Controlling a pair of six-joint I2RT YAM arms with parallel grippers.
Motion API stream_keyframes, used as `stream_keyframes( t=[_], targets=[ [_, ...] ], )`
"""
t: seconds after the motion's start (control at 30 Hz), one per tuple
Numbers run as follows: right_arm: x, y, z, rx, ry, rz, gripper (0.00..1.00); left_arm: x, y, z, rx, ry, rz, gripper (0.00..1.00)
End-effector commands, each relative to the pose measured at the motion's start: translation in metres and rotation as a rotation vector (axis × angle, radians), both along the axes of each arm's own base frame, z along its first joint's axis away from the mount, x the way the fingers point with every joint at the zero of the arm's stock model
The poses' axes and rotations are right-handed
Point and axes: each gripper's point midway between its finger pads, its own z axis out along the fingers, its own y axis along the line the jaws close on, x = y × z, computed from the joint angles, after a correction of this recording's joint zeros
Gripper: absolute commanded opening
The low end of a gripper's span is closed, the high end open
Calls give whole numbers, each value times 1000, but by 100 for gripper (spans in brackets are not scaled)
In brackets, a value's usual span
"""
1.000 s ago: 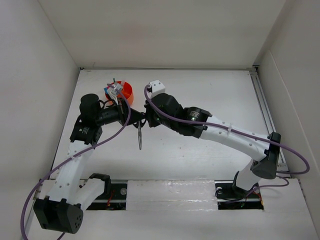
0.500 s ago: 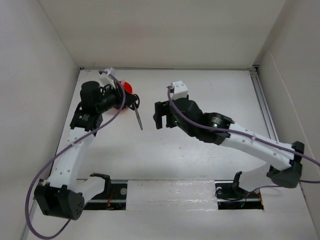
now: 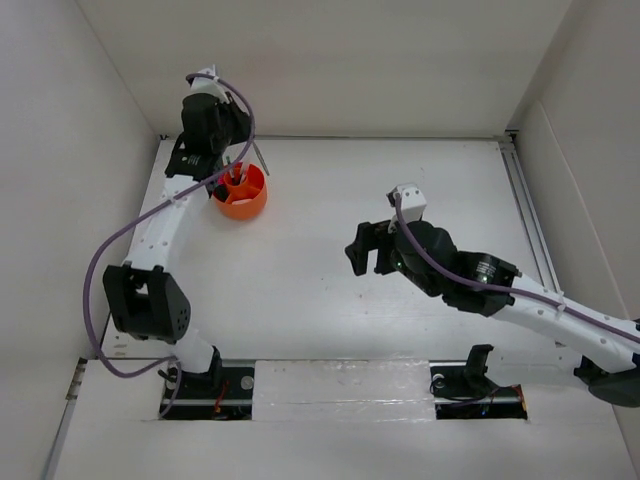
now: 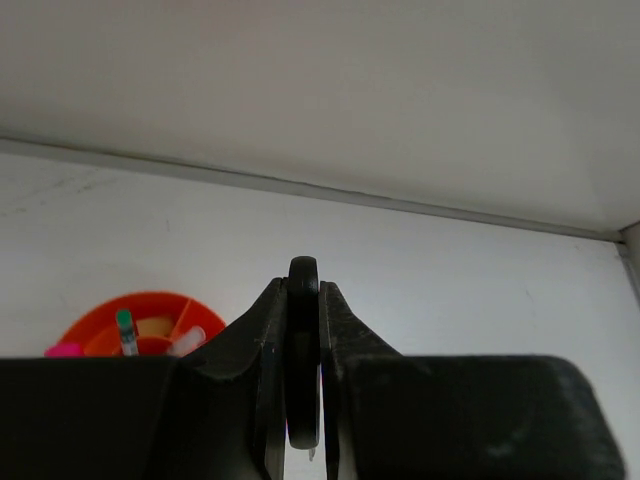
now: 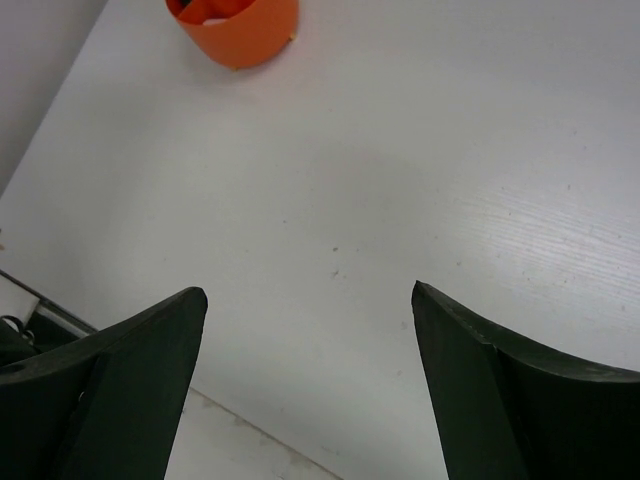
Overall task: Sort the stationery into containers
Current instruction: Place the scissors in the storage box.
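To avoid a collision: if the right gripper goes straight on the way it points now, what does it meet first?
Probably the bare table, judging by its wrist view. The right gripper is open and tilted down; the orange organiser lies farther off, left of that line.

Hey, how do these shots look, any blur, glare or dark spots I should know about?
Top external: even soft light, sharp, hardly any shadows. Left wrist: the left tool and the scissor handle it pinches are near-black; the organiser behind looks slightly soft. Right wrist: the right tool is a dark silhouette against the bright table.
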Motion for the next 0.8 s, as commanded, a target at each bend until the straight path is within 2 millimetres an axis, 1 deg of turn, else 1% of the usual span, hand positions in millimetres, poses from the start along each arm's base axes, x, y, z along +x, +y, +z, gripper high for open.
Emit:
stream_keyframes(
  t=[0.0, 0.03, 0.07, 0.1, 0.13, 0.17, 0.2, 0.23, 0.27, 0.3, 0.37, 0.4, 0.43, 0.5, 0.53, 0.57, 0.6, 0.63, 0.67, 0.7, 0.77],
  targets=[
    [-5, -1, 3, 63, -3, 13, 89, 38, 16, 15, 98, -102, 82, 0],
    [-8, -2, 2, 75, 4, 21, 89, 44, 18, 23, 110, -121, 95, 0],
    [-7, -1, -1, 75, 4, 21, 89, 48, 19, 14, 151, -111, 88, 0],
    [-10, -3, -5, 71, 11, 29, 89, 52, 19, 15, 163, -128, 87, 0],
    [-11, -4, -2, 89, 12, 25, 89, 57, 19, 16, 170, -149, 87, 0],
    [-12, -1, -8, 86, 20, 36, 89, 58, 19, 18, 168, -158, 88, 0],
    [-15, -2, -13, 82, 29, 50, 89, 63, 18, 18, 178, -161, 87, 0],
    [-15, -1, -11, 90, 25, 50, 89, 71, 17, 17, 179, -156, 86, 0],
    [-16, -2, -15, 92, 32, 47, 89, 74, 14, 15, 179, -147, 73, 0],
    [-15, -1, -13, 100, 28, 47, 89, 78, 14, 15, 179, -150, 73, 0],
    [-16, -4, -21, 88, 35, 46, 89, 82, 10, 8, 194, -140, 71, 0],
    [-16, -3, -19, 96, 30, 47, 89, 86, 12, 6, 195, -144, 84, 0],
    [-16, -3, -23, 88, 35, 46, 89, 86, 14, 1, 209, -141, 92, 0],
    [-16, -3, -23, 95, 39, 43, 89, 92, 18, -11, 241, -121, 110, 0],
    [-17, -2, -23, 97, 43, 51, 89, 91, 24, -16, 258, -108, 136, 0],
    [-17, -2, -23, 97, 43, 51, 89, 92, 24, -13, 254, -121, 138, 0],
    [-17, -2, -23, 97, 43, 51, 89, 93, 26, -17, 266, -117, 145, 0],
    [-17, -2, -23, 97, 43, 51, 89, 94, 25, -28, 271, -98, 142, 0],
    [-17, -2, -23, 97, 43, 51, 89, 94, 25, -28, 271, -98, 142, 0],
    [-17, -2, -23, 97, 43, 51, 89, 97, 25, -35, 274, -86, 140, 0],
    [-18, -3, -20, 105, 38, 52, 89, 97, 25, -35, 274, -86, 140, 0]
  ],
)
